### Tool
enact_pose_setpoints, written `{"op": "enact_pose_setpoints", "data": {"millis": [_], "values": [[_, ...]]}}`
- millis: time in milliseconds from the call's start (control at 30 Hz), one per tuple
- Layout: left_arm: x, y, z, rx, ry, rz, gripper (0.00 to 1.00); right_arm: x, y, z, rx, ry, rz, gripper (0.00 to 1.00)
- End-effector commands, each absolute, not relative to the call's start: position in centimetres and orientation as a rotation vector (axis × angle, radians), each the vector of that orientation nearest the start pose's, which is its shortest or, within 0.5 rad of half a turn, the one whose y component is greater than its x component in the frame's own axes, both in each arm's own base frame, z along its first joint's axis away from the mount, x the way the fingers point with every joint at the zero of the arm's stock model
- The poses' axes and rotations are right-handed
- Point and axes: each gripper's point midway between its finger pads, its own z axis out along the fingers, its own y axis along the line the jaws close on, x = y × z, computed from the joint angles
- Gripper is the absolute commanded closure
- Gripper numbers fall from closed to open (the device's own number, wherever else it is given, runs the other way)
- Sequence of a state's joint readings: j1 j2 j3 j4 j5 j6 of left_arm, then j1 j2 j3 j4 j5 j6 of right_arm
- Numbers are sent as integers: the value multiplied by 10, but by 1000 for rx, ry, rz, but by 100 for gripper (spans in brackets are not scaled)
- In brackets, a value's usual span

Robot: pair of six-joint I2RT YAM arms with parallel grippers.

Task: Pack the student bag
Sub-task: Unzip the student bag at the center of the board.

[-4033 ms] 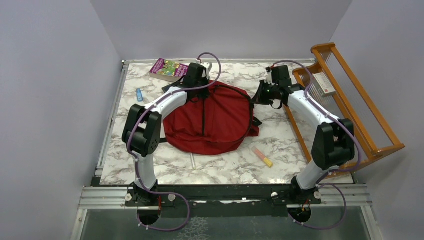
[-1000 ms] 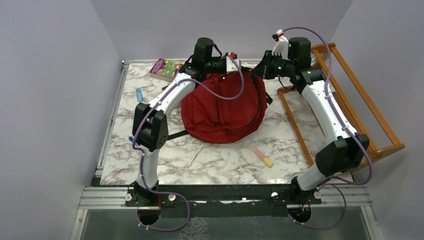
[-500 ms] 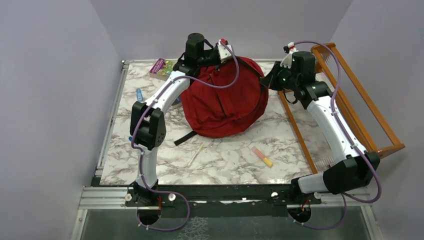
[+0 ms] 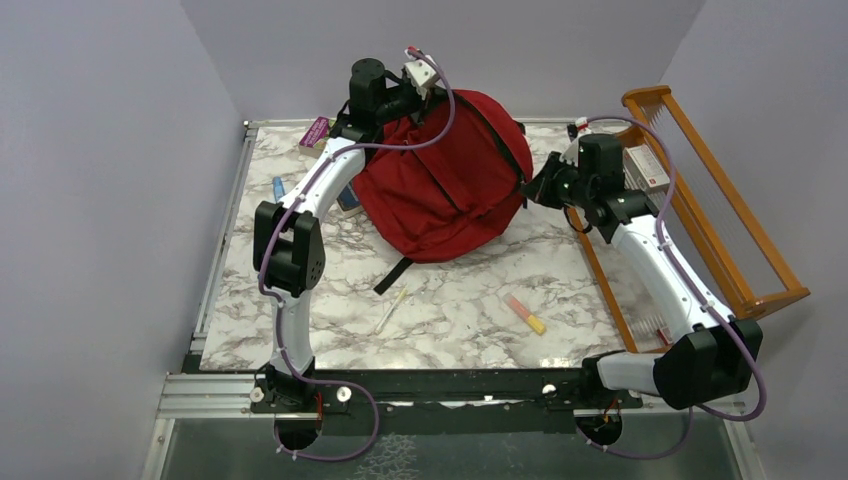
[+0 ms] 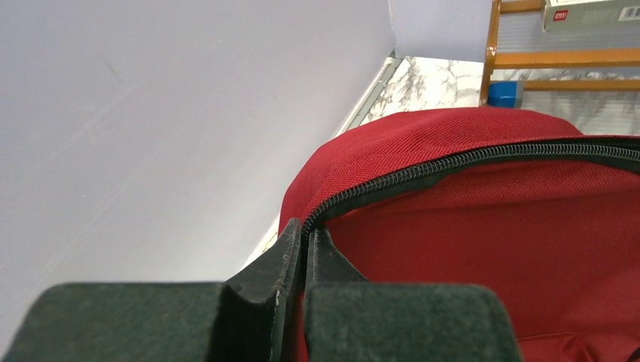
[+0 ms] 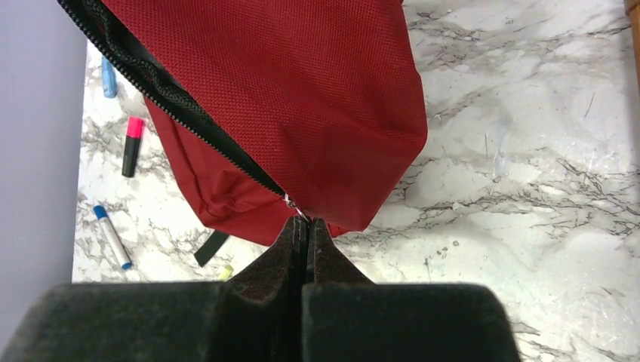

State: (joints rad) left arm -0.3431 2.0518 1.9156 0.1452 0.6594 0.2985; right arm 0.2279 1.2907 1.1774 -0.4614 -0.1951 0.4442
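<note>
- Nearest me, the orange marker [image 4: 525, 314] lay on the marble table [image 4: 450, 340], unmoved.
- My right gripper [image 6: 302, 223] was pressed shut on the student bag [image 4: 450, 185] at the end of its zipper [image 6: 189, 121], lower than a second before.
- The bag stood tilted at mid-table, hauled higher and leftward.
- Farthest, my left gripper [image 5: 305, 228] pinched the bag's other zipper end, raised.

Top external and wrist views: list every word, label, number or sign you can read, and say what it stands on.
On the box in the wooden rack: a red mark and a barcode-like strip, print too small to read.
On the book: cover lettering too blurred to read.
On the student bag: no lettering shows.
</note>
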Motion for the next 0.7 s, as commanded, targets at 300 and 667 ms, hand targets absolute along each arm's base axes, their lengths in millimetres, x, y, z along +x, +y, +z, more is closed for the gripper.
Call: {"op": "enact_pose_setpoints", "data": {"millis": [300,667], "values": [[534,-234,450,737,1106,-417,100,415,126,343,144,1945,528,100],[499,-225,472,719,1100,-526,100,456,133,422,54,1785,542,100]]}}
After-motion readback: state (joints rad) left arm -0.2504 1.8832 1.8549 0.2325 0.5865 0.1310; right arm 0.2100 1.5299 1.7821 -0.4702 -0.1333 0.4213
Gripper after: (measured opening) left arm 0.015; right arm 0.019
